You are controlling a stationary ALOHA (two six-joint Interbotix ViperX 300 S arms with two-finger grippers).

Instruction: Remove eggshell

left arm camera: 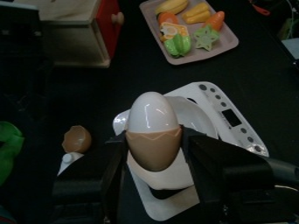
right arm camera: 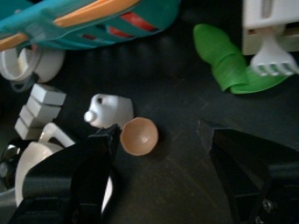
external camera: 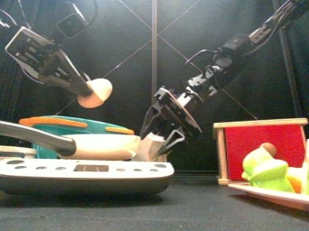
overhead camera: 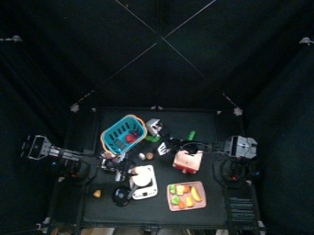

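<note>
Overall light: dim; black curtains and table swallow most detail.
Source: seemingly overhead; the egg [left arm camera: 153, 118] shows a soft highlight on top.
Glare: mild sheen on the white scale [external camera: 85, 174].
Blur: right wrist view soft; jaws near the lens unfocused.
Shadows: deep, undefined.

Around the eggshell half [right arm camera: 140, 136] you have bare counter [right arm camera: 193, 122] on the side toward the green pepper [right arm camera: 229, 59]. A small white figure [right arm camera: 105, 109] crowds it on the other side, and the teal basket [right arm camera: 82, 26] blocks passage beyond that.
</note>
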